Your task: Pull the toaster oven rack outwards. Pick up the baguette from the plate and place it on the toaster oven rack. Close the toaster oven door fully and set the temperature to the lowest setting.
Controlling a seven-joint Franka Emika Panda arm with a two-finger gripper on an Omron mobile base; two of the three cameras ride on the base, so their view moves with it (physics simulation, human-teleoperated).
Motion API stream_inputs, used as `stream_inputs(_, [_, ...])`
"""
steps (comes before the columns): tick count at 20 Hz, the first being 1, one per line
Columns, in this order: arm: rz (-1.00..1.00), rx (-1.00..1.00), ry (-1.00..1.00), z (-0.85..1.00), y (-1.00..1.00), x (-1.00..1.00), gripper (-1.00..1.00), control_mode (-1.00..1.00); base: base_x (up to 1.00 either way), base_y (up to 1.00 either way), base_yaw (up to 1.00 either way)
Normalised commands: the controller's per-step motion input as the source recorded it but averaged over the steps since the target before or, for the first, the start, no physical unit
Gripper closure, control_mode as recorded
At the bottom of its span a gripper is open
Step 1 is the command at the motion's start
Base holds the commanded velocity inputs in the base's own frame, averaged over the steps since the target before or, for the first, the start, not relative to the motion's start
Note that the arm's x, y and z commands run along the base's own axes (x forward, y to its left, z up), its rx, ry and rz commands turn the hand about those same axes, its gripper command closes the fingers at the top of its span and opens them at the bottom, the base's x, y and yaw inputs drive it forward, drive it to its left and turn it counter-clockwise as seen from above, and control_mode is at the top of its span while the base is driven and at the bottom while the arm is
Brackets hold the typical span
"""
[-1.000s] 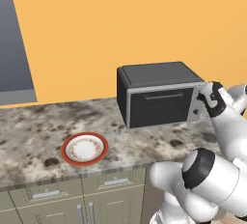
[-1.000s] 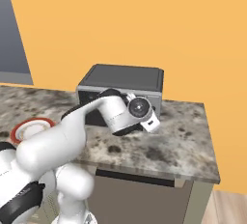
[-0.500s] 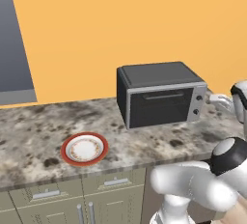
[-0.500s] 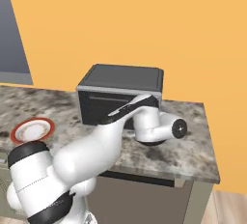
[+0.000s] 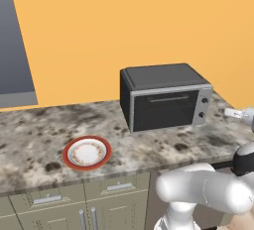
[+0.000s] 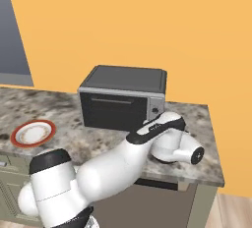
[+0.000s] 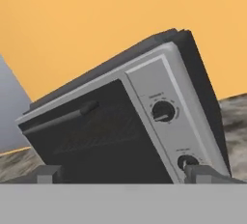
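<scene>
The arm (image 6: 147, 148) has swung off to the right, clear of the oven (image 5: 166, 96) front; in the left base view its control strip (image 5: 202, 106) now shows unobstructed; the elbow sits lower.

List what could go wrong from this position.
1. The toaster oven door is shut and the plate has no baguette on it; a knob set wrongly could char the bread, which is presumably inside.
2. The open gripper faces two knobs close together; it might turn the wrong one.
3. The hand view is tilted, so the gripper could bump the door handle.
</scene>
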Motion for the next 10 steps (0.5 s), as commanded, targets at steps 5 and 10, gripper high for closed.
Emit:
stream_inputs(5, [-0.06,-0.09,-0.13,0.0,0.37,0.02,-1.0,-1.0,0.0,0.0,0.0])
stream_inputs(10, [-0.17,-0.1,-0.06,0.0,0.36,0.1,-1.0,-1.0,0.0,0.0,0.0])
